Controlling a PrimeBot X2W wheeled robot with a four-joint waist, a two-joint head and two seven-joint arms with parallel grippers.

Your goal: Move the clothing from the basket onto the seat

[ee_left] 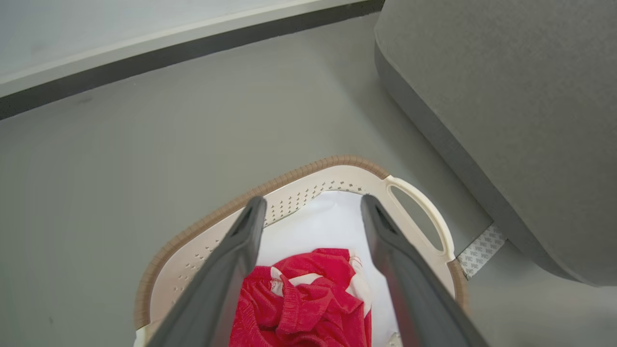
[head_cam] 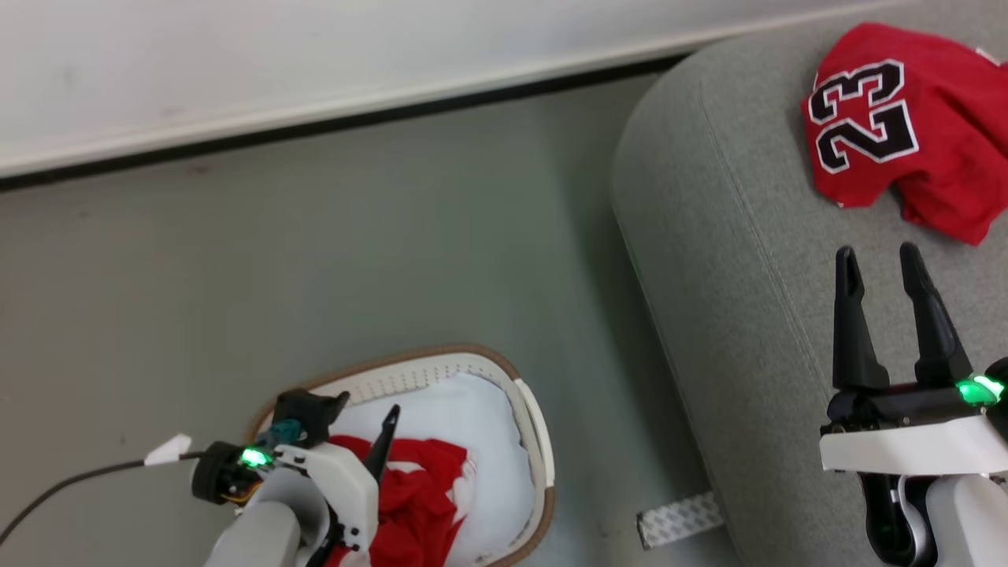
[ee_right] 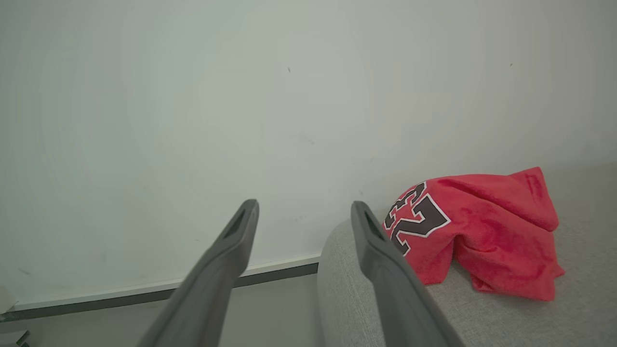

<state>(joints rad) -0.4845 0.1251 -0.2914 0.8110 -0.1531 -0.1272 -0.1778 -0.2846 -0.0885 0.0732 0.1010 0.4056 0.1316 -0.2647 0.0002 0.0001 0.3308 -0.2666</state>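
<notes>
While halfway done, going for the last garment.
Grey seat [head_cam: 732, 236] at right, basket [head_cam: 543, 465] near left; "23" jersey [head_cam: 929, 134] lying on the seat, other red garment [head_cam: 417, 488] down in the basket; left gripper [ee_left: 312, 201] spread wide above it for the grasp, right gripper [head_cam: 878, 252] parted, empty.

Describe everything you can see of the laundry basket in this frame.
The basket is an oval cream-white plastic tub with a ribbed brown rim, small holes along its walls and a loop handle at one end. It stands upright on the grey floor, near the seat but apart from it. A white cloth lines it, with a crumpled red garment on top. The open left gripper hangs over it.
</notes>
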